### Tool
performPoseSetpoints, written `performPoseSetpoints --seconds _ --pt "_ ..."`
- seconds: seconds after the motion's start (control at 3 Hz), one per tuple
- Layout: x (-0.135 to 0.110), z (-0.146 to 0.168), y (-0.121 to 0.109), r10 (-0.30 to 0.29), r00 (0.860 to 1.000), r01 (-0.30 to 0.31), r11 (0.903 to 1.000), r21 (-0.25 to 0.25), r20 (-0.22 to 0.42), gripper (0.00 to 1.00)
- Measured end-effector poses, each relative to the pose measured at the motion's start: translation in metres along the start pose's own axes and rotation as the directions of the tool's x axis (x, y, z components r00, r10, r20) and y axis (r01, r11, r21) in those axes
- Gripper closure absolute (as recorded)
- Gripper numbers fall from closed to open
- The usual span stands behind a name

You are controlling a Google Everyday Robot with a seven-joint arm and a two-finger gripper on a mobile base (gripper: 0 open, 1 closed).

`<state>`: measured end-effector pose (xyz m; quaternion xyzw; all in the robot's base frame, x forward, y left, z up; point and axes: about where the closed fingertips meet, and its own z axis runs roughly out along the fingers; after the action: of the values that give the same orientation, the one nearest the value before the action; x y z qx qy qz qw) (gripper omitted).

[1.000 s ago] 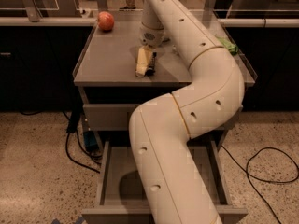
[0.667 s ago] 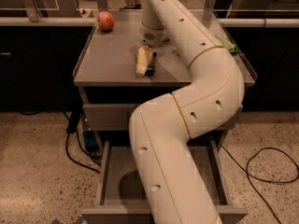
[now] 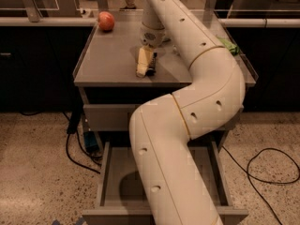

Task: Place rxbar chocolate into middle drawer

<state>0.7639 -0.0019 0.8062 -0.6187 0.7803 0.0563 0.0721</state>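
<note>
My gripper point(image 3: 146, 64) reaches down from the white arm point(image 3: 187, 93) to the grey cabinet top point(image 3: 108, 64), near its middle. A narrow dark shape point(image 3: 152, 64) sits at the gripper's tip on the tabletop. It may be the rxbar chocolate, but I cannot tell for sure, nor whether it is held. Below, one drawer point(image 3: 104, 172) is pulled open. What shows of its floor is bare, and the arm hides its middle and right part.
A red apple point(image 3: 106, 20) lies at the back left of the cabinet top. A green bag point(image 3: 228, 45) lies at the right edge, partly behind the arm. The drawer above the open one point(image 3: 105, 116) is closed. Cables point(image 3: 262, 165) trail on the speckled floor on both sides.
</note>
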Motion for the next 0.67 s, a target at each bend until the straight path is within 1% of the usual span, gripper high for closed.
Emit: performPoseSetpoints --seconds 0.33,0.67 --pt "-0.0015 -0.0083 0.0000 0.000 1.000 0.000 1.0000 0.000 0.000 1.00" --pt "0.0000 -0.0001 0.0000 0.000 1.000 0.000 1.0000 0.000 0.000 1.00"
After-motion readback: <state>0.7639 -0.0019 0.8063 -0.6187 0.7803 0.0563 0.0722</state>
